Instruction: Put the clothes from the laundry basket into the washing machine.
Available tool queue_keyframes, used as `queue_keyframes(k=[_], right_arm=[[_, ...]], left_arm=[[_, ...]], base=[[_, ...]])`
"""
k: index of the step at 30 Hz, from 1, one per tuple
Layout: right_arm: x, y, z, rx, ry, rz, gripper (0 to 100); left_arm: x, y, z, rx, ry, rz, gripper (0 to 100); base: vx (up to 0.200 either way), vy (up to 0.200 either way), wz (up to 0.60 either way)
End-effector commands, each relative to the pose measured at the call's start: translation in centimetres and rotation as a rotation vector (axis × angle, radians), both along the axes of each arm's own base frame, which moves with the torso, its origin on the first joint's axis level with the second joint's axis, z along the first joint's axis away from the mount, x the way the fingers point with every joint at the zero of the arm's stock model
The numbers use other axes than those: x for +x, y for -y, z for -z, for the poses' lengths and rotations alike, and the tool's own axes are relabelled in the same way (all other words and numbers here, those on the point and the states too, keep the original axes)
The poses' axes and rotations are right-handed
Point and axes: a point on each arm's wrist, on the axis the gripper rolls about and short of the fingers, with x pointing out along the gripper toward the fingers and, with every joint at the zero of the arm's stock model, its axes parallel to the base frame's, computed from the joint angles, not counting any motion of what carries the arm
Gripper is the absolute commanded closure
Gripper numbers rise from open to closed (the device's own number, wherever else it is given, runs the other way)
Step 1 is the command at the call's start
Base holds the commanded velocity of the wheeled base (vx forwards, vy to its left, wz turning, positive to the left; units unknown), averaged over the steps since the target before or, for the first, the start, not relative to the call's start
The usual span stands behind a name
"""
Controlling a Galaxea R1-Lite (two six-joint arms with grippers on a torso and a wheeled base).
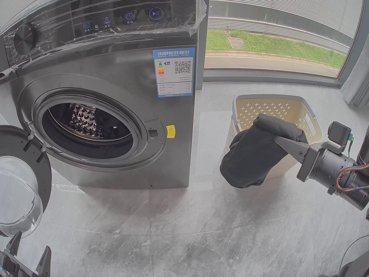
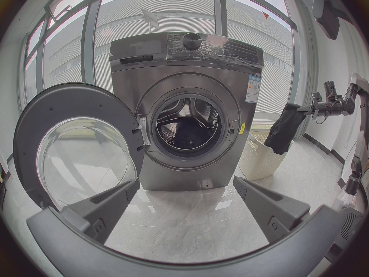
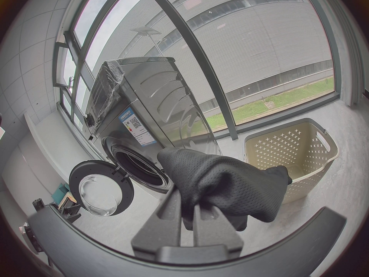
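Head view: right gripper, jaws clamped on a dark grey garment, holds it up by the cream laundry basket, seemingly bound for the open washing machine; left gripper hangs low, jaws wide.

grey marble floor, window, grass strip outside.
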Motion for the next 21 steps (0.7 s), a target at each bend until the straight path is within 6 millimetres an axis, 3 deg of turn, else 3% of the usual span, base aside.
queue_keyframes(k=[1, 9, 15, 21], right_arm=[[0.26, -0.21, 0.49, -0.012, -0.016, -0.001, 100], [0.28, -0.23, 0.52, -0.013, -0.018, -0.001, 100], [0.24, -0.20, 0.69, -0.017, -0.023, -0.001, 100], [0.26, -0.22, 0.59, -0.014, -0.019, -0.001, 100]], left_arm=[[0.02, 0.00, 0.39, 0.000, -0.004, -0.001, 0], [0.03, 0.00, 0.38, 0.000, -0.005, 0.000, 0], [0.03, 0.00, 0.38, 0.000, -0.005, -0.001, 0], [0.02, 0.00, 0.39, 0.000, -0.004, -0.001, 0]], base=[[-0.200, 0.000, 0.00], [-0.200, 0.000, 0.00], [0.000, 0.000, 0.00], [0.000, 0.200, 0.00]])
